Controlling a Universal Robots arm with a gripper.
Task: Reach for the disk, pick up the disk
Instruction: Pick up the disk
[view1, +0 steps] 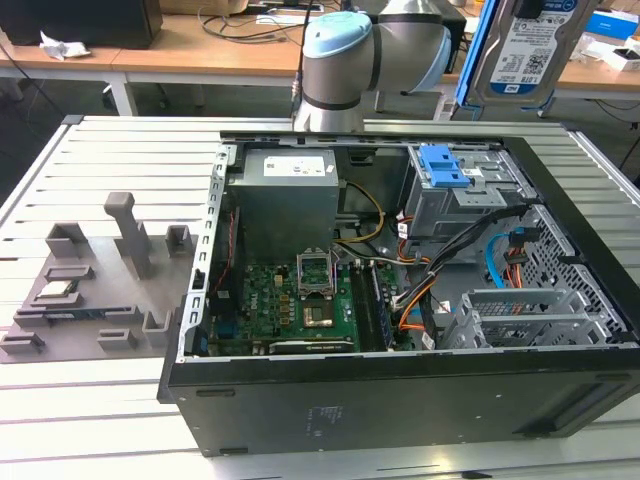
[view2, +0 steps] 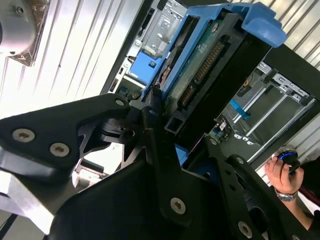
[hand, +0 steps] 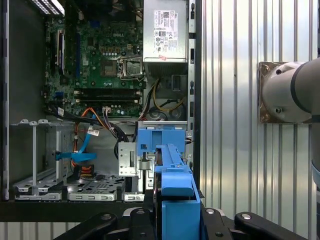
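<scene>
nearest me in the exterior view is the black side wall of the open computer case (view1: 400, 410), which lies on the slatted metal table (view1: 100, 420). inside it i see the green motherboard (view1: 290, 300), with a metal drive cage (view1: 520, 315) toward the exterior view's right. on the exterior view's left, just beside the case, sits a grey fixture tray (view1: 90, 300) with a small silver chip (view1: 55, 291) on it. farther in are the grey power supply (view1: 285, 200) and the blue drive-bay latch (view1: 445, 165). past the case's far edge stands the arm (view1: 360, 60). at the far right the disk (view1: 525, 50) hangs in the air, above the case, with its label facing me. in the first wrist view the gripper (hand: 176, 222) is pinching the disk from both sides, the blue bracket edge-on between them. in the second wrist view the black fingers (view2: 150, 130) run up to the disk, and a person's hand (view2: 280, 172) with a wristwatch shows near the case.
</scene>
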